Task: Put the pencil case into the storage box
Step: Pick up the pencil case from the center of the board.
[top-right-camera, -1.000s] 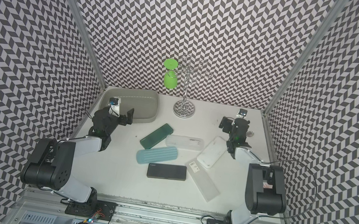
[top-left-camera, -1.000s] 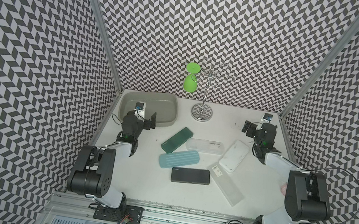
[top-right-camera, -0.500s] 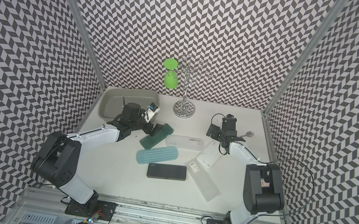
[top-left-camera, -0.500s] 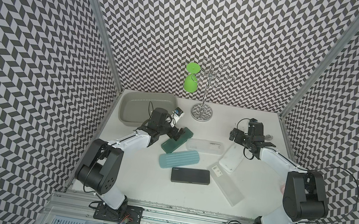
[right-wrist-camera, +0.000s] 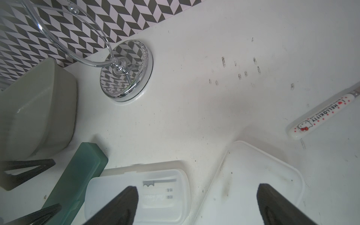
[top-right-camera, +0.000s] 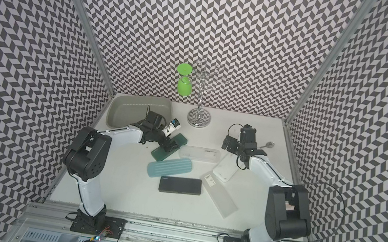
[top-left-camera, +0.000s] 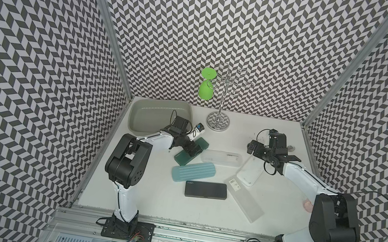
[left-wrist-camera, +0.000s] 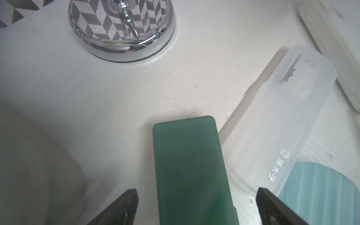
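Both stand wide and empty: left pincer (left-wrist-camera: 196,196) astride the green pencil case (left-wrist-camera: 187,159), right pincer (right-wrist-camera: 196,192) above the white case (right-wrist-camera: 253,175).

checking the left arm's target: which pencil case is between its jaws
The dark green case: the open left gripper straddles it, and it lies nearest the storage box.

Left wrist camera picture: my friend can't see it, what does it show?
A dark green pencil case lies on the white table between the black fingers of the open left gripper. A frosted clear case lies beside it, with a shiny round stand base beyond.
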